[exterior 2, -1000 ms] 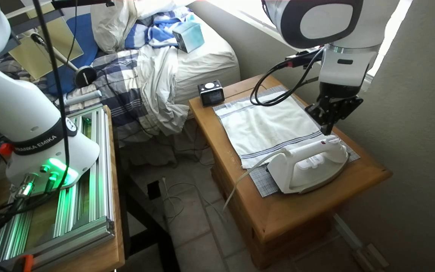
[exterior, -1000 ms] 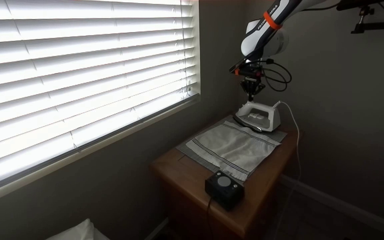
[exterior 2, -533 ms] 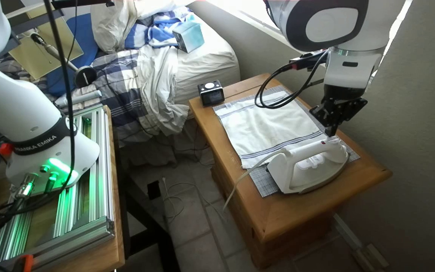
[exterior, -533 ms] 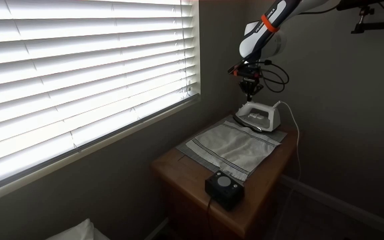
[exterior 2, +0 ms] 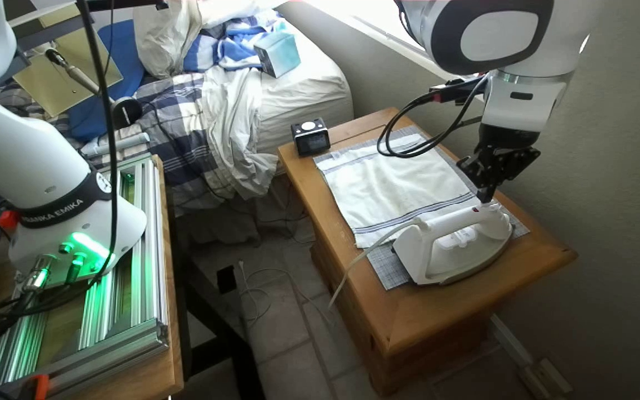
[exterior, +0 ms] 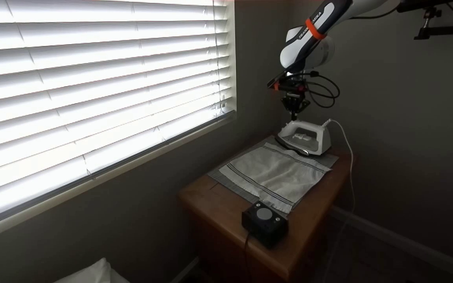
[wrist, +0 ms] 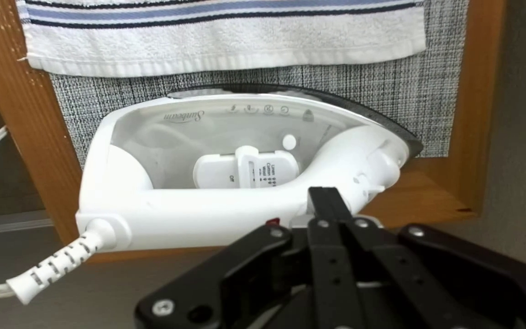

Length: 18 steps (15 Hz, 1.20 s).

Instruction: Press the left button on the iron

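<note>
The white iron (wrist: 190, 217) lies flat on its soleplate on a small wooden table and shows in both exterior views (exterior: 324, 142) (exterior 2: 436, 226). Its thin white cord (wrist: 55, 266) leaves the rear of the handle. My gripper (wrist: 323, 191) is shut and empty, fingertips together, pointing down. It stands over the front top of the handle, at the button area, in both exterior views (exterior: 293, 117) (exterior 2: 485, 199). A pale grey button edge (wrist: 300, 221) shows beside the fingers, partly hidden behind them. A red mark (wrist: 272, 221) is on the handle. I cannot tell whether the fingertips touch a button.
A striped white towel (exterior 2: 395, 183) lies on a grey mat (exterior 2: 391, 269) beside the iron. A black dial box (exterior 2: 310, 139) stands at the table's far end. The wooden table (exterior 2: 431, 308) stands against the wall near the window blinds (exterior: 112, 78). A bed (exterior 2: 309, 83) is behind.
My gripper has shifted slightly toward the front of the iron and come down a little onto the handle's front. It stays shut. The iron has not moved.
</note>
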Available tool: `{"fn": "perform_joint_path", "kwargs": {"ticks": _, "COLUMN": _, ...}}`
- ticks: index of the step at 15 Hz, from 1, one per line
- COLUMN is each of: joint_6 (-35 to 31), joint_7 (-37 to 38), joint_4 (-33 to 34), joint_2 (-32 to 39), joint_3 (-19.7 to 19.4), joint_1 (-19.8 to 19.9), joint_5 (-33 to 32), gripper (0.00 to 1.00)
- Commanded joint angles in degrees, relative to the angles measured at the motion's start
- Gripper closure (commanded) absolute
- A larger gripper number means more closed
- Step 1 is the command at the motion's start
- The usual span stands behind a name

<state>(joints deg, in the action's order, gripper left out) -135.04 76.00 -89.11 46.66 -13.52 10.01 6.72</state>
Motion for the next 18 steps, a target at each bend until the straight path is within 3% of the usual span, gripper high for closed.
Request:
{"fn": "perform_joint_path", "kwargs": {"ticks": 1, "joint_6": 2.4, "joint_7": -1.0, "joint_4": 3.6, "joint_2": 3.2, "joint_3": 0.6, "joint_1": 1.2, "joint_5": 1.7, "gripper": 1.00}}
{"fn": "perform_joint_path", "kwargs": {"ticks": 8, "joint_6": 0.1, "joint_7": -4.6, "joint_4": 5.8, "joint_2": 9.4, "joint_3": 2.9, "joint_1": 3.8, "joint_5": 4.4, "gripper": 1.00}}
{"fn": "perform_joint_path", "kwargs": {"ticks": 13, "joint_6": 3.0, "joint_7": -7.3, "joint_4": 6.4, "joint_2": 9.6, "joint_3": 3.2, "joint_1": 3.8, "joint_5": 4.5, "gripper": 1.00}}
{"fn": "perform_joint_path", "kwargs": {"ticks": 18, "joint_6": 2.2, "joint_7": -6.4, "joint_4": 2.7, "joint_2": 3.0, "joint_3": 1.5, "joint_1": 1.7, "joint_5": 3.3, "gripper": 1.00}}
